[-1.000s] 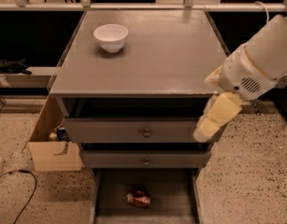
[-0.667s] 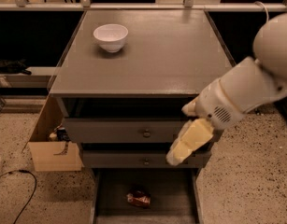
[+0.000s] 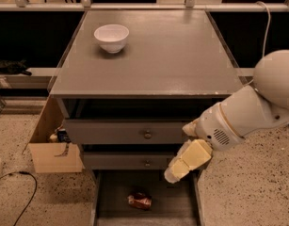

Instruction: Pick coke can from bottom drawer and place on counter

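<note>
Speckled floor (image 3: 12,140) surrounds a grey cabinet, with an open cardboard box (image 3: 54,157) against its left side and a dark cable (image 3: 21,192) trailing in front of the box. On top, the counter (image 3: 172,60) carries only a white bowl (image 3: 111,36) toward its back left, so the middle and right are free for setting something down. Below it sit two shallow knobbed drawers (image 3: 120,132), both slightly out. The bottom drawer (image 3: 177,206) is pulled open, and the coke can (image 3: 140,200) lies on its side on the drawer floor, a little left of centre and clear of both walls.

The gripper (image 3: 174,173) hangs above the drawer's right half, up and to the right of the can and not touching it; it is open. The white arm (image 3: 247,114) reaches in from the right.

The reach is under way. It probably calls for moving left and down while staying forward of the overhanging drawer fronts, then closing across the can's narrow body, since a lying can may roll. The right drawer wall is the closest edge.
</note>
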`<state>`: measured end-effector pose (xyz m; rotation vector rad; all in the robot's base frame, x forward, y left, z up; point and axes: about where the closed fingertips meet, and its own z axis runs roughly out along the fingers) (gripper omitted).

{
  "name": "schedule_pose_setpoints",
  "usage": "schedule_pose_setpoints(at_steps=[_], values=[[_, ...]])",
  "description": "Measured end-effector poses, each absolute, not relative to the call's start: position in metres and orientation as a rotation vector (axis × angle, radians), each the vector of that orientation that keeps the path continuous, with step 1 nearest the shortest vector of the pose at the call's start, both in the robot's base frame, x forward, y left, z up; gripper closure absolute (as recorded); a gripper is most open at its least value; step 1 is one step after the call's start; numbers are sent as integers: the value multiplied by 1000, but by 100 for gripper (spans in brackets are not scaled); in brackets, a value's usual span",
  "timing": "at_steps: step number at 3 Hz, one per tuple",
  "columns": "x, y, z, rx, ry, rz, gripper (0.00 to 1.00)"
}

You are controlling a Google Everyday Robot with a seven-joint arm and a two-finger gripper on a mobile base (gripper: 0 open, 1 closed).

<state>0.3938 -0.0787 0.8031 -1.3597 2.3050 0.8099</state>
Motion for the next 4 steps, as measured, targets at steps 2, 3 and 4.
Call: schedule_pose_setpoints(at_steps=[2,3,4], values=[[367,-161,662,-908,2592,917,0],[351,-208,583,-826,2651,994,0],[352,-208,584,-827,2650,990,0]])
